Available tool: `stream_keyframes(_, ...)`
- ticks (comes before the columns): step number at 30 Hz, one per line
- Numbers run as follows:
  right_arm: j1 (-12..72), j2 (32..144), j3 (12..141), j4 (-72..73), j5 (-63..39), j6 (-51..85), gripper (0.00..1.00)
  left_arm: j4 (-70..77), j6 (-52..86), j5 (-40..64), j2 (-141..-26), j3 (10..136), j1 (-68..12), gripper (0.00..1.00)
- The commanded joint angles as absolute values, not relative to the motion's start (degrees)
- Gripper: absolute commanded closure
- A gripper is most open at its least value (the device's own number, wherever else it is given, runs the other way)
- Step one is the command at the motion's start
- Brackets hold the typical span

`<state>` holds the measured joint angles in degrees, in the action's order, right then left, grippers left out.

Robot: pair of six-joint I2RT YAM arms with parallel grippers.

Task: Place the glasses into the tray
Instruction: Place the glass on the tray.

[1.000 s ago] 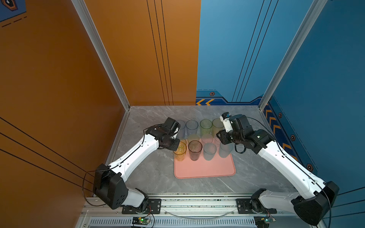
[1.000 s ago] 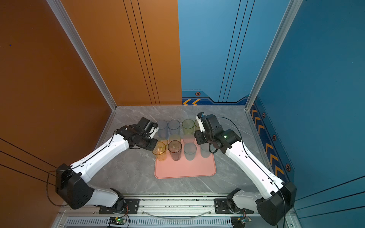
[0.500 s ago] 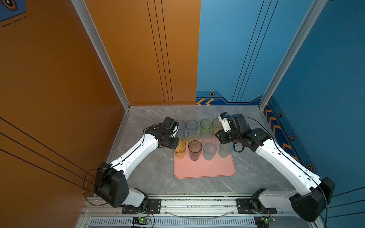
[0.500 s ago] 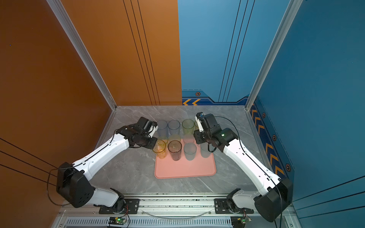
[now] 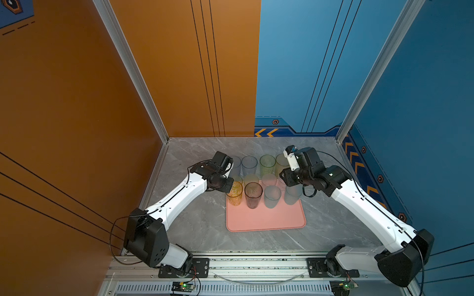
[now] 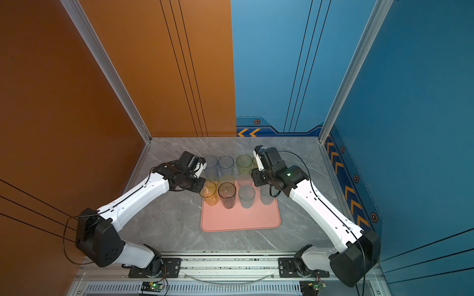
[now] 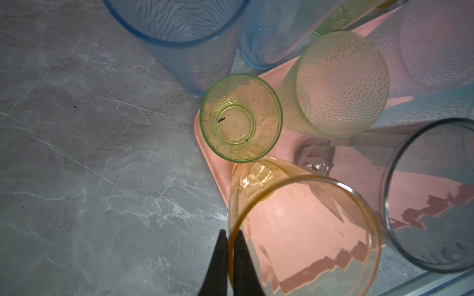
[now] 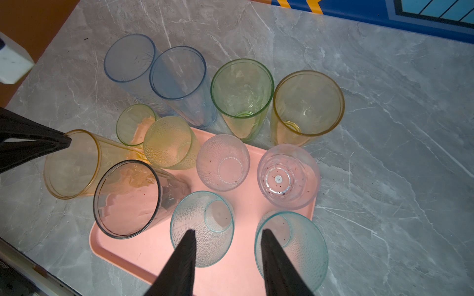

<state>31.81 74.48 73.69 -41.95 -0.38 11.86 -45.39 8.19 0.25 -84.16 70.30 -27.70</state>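
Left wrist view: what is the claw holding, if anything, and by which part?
The left claw pinches the tall amber tumbler by its rim wall, one finger inside and one outside.

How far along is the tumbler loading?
Done: seven translucent plastic tumblers stand in the pink rectangular tray. In hand: the left gripper pinches the tall amber tumbler at the tray's edge; the right gripper is open, empty. Left: four tall blue, green and yellow tumblers behind the tray.
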Motion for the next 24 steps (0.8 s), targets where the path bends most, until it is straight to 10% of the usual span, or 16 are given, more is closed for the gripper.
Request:
stream_keyframes(1, 31.43, 75.02, 74.86, -43.37, 0.00, 12.40, 0.59, -45.07, 7.13, 0.00, -85.31, 71.55, -27.42, 1.00)
stream_keyframes(24, 31.36, 75.67, 75.21, -43.31, -0.23, 12.22, 0.59, -45.59, 6.67, -0.09, -85.85, 73.00, -27.50, 0.98)
